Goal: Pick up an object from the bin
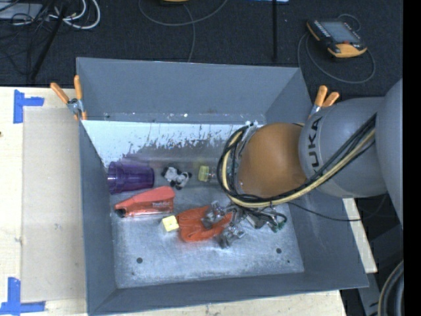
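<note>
Hand (225, 228) is down at floor level in the grey bin (184, 91), at the floor's centre-right, nearer the front wall than the back. It hangs off the arm (348, 153), which comes in from view-right w/ its orange cover (273, 160) and a loop of black and yellow cables (230, 166) sitting above the hand.

Hand's metal parts are right against the view-right edge of an orange-red crumpled thing (194, 226) and overlap it a little. Can't tell how far the hand is open, and can't tell whether it has hold of anything: metal and cable ends run together there.

That orange-red thing lies on the bin floor approx. mid-width, towards the front.

Other bits, all view-left of the hand:
- small yellow block (170, 224), just beside the orange-red thing's left edge, maybe touching.
- red flat piece (146, 203), lying diagonal, up-left of the block, near it but apart.
- purple cup (129, 176), on its side, by the back-left corner of the floor, just above the red piece.
- tiny black-and-white bit (174, 174) and pale yellow-green bit (204, 172), along the foot of the back wall, too small to ID.
</note>
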Tool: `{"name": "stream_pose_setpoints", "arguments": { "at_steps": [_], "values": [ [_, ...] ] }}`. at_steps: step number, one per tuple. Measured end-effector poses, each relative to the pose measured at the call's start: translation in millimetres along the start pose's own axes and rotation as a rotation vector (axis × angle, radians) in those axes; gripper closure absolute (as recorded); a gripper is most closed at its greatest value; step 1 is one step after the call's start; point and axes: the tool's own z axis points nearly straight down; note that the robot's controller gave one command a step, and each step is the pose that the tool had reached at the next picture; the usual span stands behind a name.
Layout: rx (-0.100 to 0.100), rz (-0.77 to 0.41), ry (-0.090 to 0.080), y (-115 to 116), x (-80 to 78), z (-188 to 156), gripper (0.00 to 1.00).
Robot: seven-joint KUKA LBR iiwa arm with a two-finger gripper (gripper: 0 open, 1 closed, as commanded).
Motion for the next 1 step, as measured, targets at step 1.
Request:
{"name": "stream_pose_setpoints", "arguments": {
  "at_steps": [1],
  "values": [
    [-0.003,0.008,0.004,-1.1,1.9,-35.7,1.0]
  ]
}}
